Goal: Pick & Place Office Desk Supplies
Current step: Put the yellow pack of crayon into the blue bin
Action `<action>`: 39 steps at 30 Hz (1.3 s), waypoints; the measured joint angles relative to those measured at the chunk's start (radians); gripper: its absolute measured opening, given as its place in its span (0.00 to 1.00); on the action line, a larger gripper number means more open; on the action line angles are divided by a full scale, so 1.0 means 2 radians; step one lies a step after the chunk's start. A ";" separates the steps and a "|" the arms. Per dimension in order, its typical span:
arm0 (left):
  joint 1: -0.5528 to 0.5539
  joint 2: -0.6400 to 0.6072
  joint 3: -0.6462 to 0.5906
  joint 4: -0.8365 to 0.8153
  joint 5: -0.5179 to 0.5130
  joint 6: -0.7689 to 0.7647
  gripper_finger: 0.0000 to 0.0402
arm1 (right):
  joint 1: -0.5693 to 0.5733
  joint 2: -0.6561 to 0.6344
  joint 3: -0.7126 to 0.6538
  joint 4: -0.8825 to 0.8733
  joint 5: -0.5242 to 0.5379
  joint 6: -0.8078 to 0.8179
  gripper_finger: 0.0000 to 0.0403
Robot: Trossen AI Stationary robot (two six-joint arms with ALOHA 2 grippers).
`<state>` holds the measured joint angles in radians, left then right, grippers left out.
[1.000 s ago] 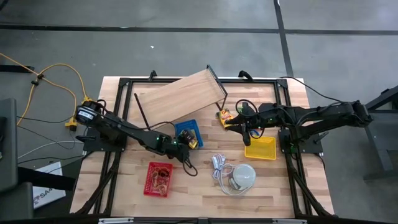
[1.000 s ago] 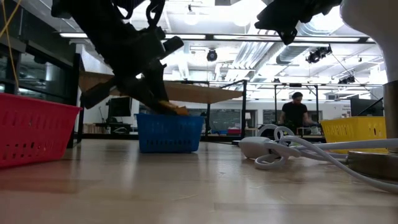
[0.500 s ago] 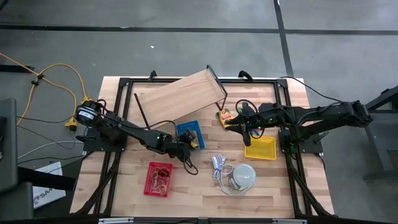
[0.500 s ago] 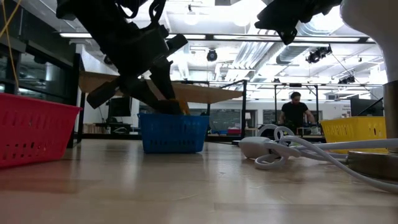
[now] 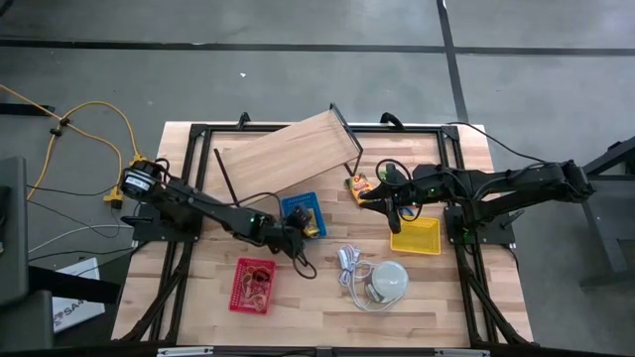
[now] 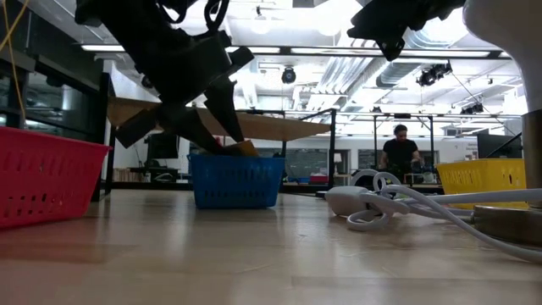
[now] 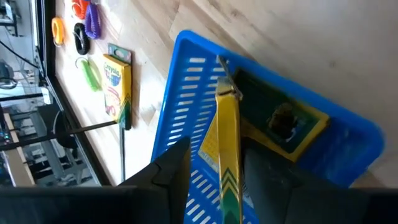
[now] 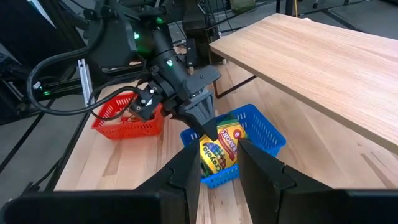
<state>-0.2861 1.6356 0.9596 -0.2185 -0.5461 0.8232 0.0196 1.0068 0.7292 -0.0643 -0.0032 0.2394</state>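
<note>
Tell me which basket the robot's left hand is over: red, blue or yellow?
The blue basket. The left gripper hangs right at it with a yellow crayon box between its open fingers. The red basket and yellow basket sit apart.

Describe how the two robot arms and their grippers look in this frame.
Both arms are dark, slim and jointed, with black cables along them. The left gripper and right gripper have two flat, tapered dark fingers. Small green lights glow near each wrist.
</note>
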 joint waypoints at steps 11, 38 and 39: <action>-0.017 -0.019 0.002 0.009 -0.003 -0.070 0.33 | 0.000 0.000 0.000 0.000 0.000 0.000 0.23; -0.014 -0.067 0.017 0.100 0.016 -0.215 0.33 | 0.000 0.000 0.000 -0.002 0.000 0.002 0.23; -0.011 -0.071 0.017 0.105 0.023 -0.235 0.33 | 0.000 0.000 0.000 -0.003 0.000 0.001 0.23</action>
<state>-0.3083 1.4927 0.9932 -0.0082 -0.4993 0.3532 0.0195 1.0069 0.7292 -0.0699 -0.0032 0.2421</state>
